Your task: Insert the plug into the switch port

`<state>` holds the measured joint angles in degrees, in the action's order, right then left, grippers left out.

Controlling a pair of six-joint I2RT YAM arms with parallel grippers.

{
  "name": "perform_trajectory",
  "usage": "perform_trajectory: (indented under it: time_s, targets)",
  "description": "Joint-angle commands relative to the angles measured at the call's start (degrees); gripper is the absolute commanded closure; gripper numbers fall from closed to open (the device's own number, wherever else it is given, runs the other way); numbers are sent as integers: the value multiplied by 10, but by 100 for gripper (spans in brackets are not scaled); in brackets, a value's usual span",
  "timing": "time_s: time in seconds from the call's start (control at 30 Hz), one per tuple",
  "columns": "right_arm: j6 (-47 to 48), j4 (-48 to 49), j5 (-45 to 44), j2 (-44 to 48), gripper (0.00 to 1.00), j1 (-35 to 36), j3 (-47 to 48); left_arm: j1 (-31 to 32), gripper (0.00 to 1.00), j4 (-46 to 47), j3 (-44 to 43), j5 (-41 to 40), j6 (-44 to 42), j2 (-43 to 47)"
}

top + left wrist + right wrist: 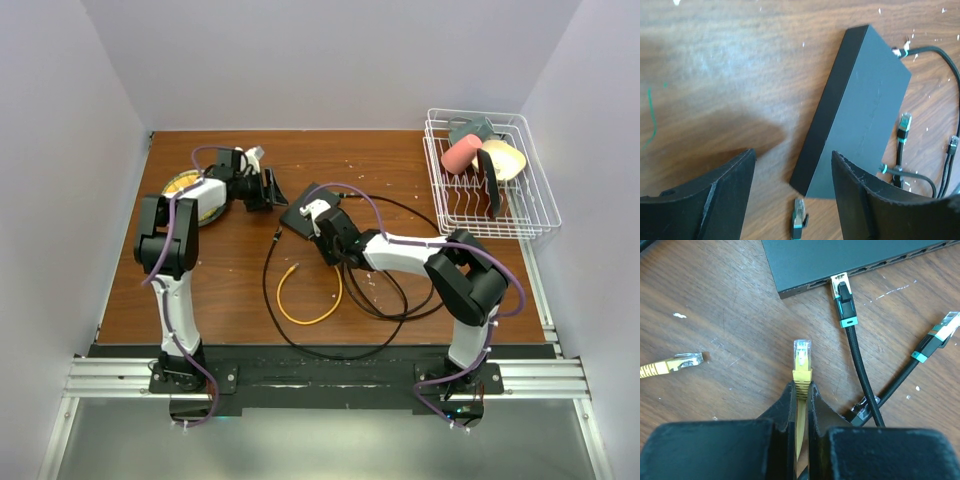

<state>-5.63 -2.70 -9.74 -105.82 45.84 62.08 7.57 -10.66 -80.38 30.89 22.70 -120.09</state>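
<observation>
The dark grey-black switch (840, 257) lies on the wooden table, its row of ports (880, 265) facing my right wrist camera. A black plug with a teal band (841, 290) sits in one port near the left end. My right gripper (801, 387) is shut on the yellow cable's boot; its yellow plug (801, 352) points at the switch, a short way off and left of the black plug. In the top view this gripper (314, 217) is over the switch (300, 212). My left gripper (792, 155) is open and empty, beside the switch's (860, 110) blank long side.
The yellow cable (310, 298) loops on the table; its other plug (684, 361) lies at left. Loose black plugs (939, 332) (799, 214) (904, 126) and black cables (400, 290) lie around. A white dish rack (490, 175) stands back right, a yellow plate (185, 188) back left.
</observation>
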Motion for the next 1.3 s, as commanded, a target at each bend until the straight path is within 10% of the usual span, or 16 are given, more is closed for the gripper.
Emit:
perform_trajectory:
  time_s: [0.0,1.27]
  targets:
    - [14,3,-13,-6,100,-1,37,6,33,-15,-50,-11,-15,-21]
    - [-34,-28,-64,-70,100,-5,128,53,36,25,-129,14,-8,-74]
